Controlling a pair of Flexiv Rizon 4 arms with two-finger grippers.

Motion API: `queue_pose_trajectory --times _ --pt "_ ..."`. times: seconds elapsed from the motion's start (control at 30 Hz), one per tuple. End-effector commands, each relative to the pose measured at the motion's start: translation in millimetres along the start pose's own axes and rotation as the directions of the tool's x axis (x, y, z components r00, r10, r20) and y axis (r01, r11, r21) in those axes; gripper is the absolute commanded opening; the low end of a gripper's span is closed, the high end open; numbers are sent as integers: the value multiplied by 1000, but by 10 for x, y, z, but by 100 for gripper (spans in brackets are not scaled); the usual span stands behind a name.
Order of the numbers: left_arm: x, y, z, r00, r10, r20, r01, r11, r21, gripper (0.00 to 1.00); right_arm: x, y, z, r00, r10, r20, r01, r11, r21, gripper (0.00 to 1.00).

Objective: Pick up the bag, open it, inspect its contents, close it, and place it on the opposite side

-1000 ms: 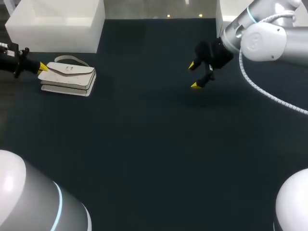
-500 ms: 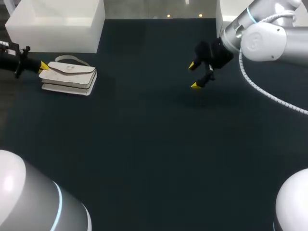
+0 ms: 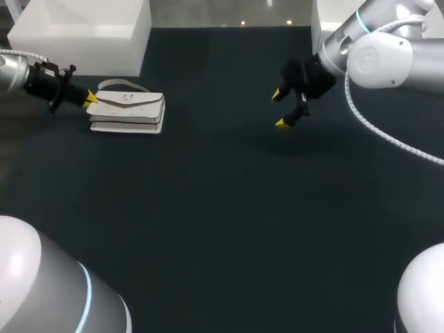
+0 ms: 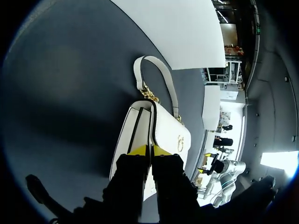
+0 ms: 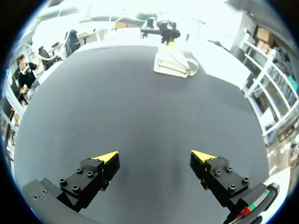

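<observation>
— Clamped, that left claw (image 4: 150, 150). Its own wrist view has both yellow tips drawn together on the near end of the white handbag (image 4: 159, 135), where the flap meets the body.

— From overhead I only catch one yellow tip against the bag's left end. And the right claw (image 3: 278, 109)?

— Spread wide, holding nothing, hanging over the dark matte table (image 3: 222, 208) right of the middle, well apart from the bag. Its camera looks across a long stretch of dark tabletop to the handbag far ahead.

— What's beside the bag?

— A smooth, blocky white box (image 3: 83, 35) in the far left corner. The bag lies flat, flap up, just in front of it, not touching, near the table's left edge.

— Any detail?

— The left wrist view shows it best: a stiff curved handle (image 4: 159, 77), gold chain links (image 4: 149, 93) at its base and a small gold clasp (image 4: 180, 141) on the flap.
</observation>
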State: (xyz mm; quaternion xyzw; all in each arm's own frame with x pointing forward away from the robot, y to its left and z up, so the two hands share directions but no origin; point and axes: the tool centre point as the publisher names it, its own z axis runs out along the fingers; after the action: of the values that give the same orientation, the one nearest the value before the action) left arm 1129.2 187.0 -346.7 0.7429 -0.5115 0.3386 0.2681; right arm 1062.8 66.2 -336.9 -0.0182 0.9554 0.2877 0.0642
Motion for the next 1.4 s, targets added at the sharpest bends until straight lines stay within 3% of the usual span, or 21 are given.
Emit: queue_pose_trajectory --times 0.03,0.3,0.7,0.97,1.4 --pt "133 503 117 999 -11 36 -3 924 382 0 -11 -1 5 1000 0 -3 0 1000 -1 100" --pt "324 700 419 999 -23 34 3 871 491 0 -11 -1 5 1000 0 -3 0 1000 -1 100" --pt "590 843 792 999 5 31 -21 844 535 0 -11 -1 5 1000 0 -3 0 1000 -1 100" --pt "726 882 918 999 37 7 -36 881 471 0 -11 -1 5 1000 0 -3 0 1000 -1 100" --pt "729 882 1132 999 43 9 -43 937 347 0 -11 -1 5 1000 0 -3 0 1000 -1 100"
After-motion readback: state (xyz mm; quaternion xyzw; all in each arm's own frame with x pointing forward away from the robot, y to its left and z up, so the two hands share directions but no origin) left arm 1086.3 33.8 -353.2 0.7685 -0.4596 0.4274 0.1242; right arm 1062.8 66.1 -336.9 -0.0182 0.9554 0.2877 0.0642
